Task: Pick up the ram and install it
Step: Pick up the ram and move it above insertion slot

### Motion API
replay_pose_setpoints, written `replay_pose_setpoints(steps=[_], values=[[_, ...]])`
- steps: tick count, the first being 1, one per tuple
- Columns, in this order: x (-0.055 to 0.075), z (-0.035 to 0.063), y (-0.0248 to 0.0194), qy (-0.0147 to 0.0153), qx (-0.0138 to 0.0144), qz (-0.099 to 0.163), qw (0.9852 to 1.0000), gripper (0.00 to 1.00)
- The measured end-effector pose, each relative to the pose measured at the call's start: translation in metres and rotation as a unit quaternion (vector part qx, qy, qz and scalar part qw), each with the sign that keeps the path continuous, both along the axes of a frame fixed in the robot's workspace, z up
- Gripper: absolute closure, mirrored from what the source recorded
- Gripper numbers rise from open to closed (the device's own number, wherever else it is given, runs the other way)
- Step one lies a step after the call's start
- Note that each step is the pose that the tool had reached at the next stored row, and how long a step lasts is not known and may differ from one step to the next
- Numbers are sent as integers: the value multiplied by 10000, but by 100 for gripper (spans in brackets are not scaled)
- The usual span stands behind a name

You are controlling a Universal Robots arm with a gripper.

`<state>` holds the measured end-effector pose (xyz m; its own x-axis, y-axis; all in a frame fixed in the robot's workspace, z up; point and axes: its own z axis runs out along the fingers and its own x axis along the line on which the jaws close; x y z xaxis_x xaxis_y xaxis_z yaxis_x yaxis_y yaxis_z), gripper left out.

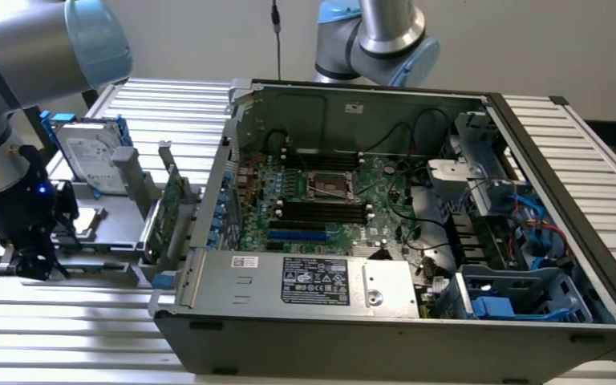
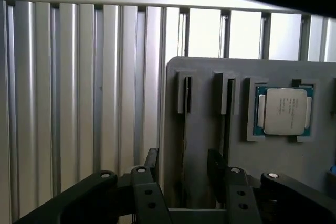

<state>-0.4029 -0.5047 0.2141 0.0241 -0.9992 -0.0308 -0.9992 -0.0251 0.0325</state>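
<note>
Hand [image 2: 182,157] wide, empty, straddling the tray [image 2: 273,161] slot where the ram [image 2: 185,124] seems to stand edge-on (thin, hard to make out). Likely light, stiff, fragile: pinch mid-length, gently.

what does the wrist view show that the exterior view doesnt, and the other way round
Wrist view: a processor chip flat in its recess, and two narrow slots ahead of the open gripper. Exterior view: the open computer case, its motherboard, a hard drive, a green expansion card. Both: the grey tray, the slatted table, the gripper.
</note>
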Motion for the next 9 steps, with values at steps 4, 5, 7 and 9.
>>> replay_pose_setpoints(steps=[4, 5, 7, 9], values=[[5, -51, 0, 22, 0, -2, 10000, 50], [6, -61, 0, 28, 0, -2, 10000, 50], [9, -82, -1, 38, 0, -2, 10000, 50], [12, -99, -1, 47, 6, -2, 10000, 50]])
